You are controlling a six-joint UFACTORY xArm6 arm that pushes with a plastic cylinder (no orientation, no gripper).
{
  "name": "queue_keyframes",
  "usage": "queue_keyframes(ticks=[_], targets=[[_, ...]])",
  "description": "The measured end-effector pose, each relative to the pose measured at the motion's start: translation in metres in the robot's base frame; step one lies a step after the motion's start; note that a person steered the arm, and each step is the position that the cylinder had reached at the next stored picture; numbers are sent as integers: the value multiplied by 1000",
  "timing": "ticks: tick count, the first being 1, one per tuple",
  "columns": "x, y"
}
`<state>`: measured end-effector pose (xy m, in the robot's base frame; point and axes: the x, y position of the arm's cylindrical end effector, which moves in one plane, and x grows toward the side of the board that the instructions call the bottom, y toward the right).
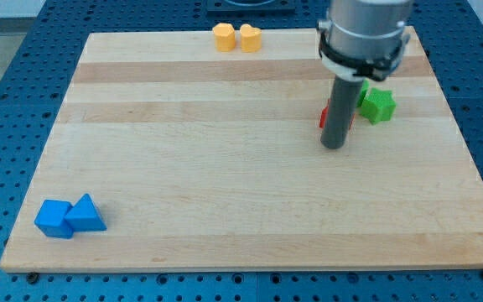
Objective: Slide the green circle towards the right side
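Observation:
My tip [334,147] rests on the wooden board [225,168] right of its middle. Behind the rod, a green block [364,89] shows only as a small patch under the arm's body; its shape cannot be made out. A green star [379,106] lies just to the right of the rod. A red block [324,117] is mostly hidden behind the rod, with slivers showing on both sides. The tip is below the red block and to the lower left of both green blocks. Whether the rod touches any of them cannot be told.
Two yellow blocks, a hexagon-like one [223,37] and a heart-like one [250,39], sit side by side at the board's top edge. A blue cube [54,219] and a blue triangle [85,215] touch at the bottom left corner. The board's right edge is near the star.

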<state>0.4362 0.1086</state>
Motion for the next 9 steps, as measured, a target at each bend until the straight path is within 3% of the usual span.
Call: queue_keyframes(ticks=[1, 3, 4, 5, 6, 7, 8, 9], targets=[[-21, 8], [9, 10], [9, 73], [-18, 15], [-60, -10], [-74, -19], [-46, -25], [-36, 7]])
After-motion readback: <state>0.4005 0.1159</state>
